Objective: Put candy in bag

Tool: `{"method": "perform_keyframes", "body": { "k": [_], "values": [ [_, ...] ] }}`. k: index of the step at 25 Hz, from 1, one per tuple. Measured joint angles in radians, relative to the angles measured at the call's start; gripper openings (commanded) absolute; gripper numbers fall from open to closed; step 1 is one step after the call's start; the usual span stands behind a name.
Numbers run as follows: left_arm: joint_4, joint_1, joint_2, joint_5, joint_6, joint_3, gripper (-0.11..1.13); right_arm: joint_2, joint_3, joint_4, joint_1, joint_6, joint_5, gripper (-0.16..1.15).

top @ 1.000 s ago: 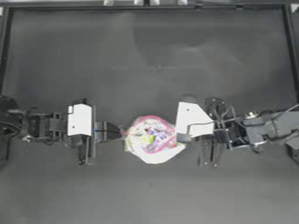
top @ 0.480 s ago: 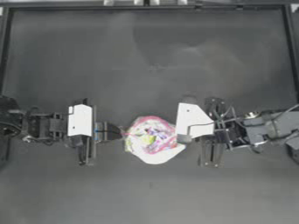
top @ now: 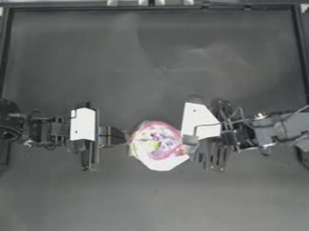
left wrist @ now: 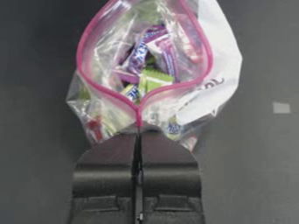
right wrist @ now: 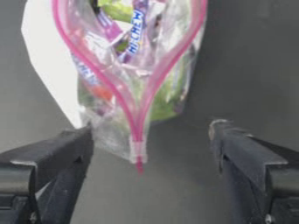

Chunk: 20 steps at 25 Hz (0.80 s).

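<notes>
The bag (top: 158,145) is a clear pouch with a pink strip, lying mid-table with its mouth spread wide and colourful sweets inside. My left gripper (top: 120,137) is shut on the strip at the bag's left end; the left wrist view shows the jaws (left wrist: 138,129) pinched on the pink seam of the bag (left wrist: 152,65). My right gripper (top: 192,146) is open at the bag's right end. In the right wrist view, that corner of the bag (right wrist: 137,151) hangs between the spread fingers (right wrist: 231,135), touching neither. No loose candy is in view.
A small pale square (left wrist: 281,107) lies on the dark table beside the bag; I cannot tell what it is. The table's raised rim (top: 151,8) runs along the far side.
</notes>
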Motion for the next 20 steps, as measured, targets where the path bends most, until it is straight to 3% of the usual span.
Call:
{"method": "perform_keyframes", "body": {
  "k": [11, 20],
  "values": [
    [-0.002, 0.000, 0.000, 0.000, 0.000, -0.002, 0.03, -0.133, -0.002, 0.023, 0.002, -0.009, 0.017, 1.02],
    [-0.002, 0.000, 0.000, 0.000, 0.002, -0.002, 0.03, -0.252, -0.014, 0.034, -0.009, -0.069, 0.204, 1.02]
  ]
}}
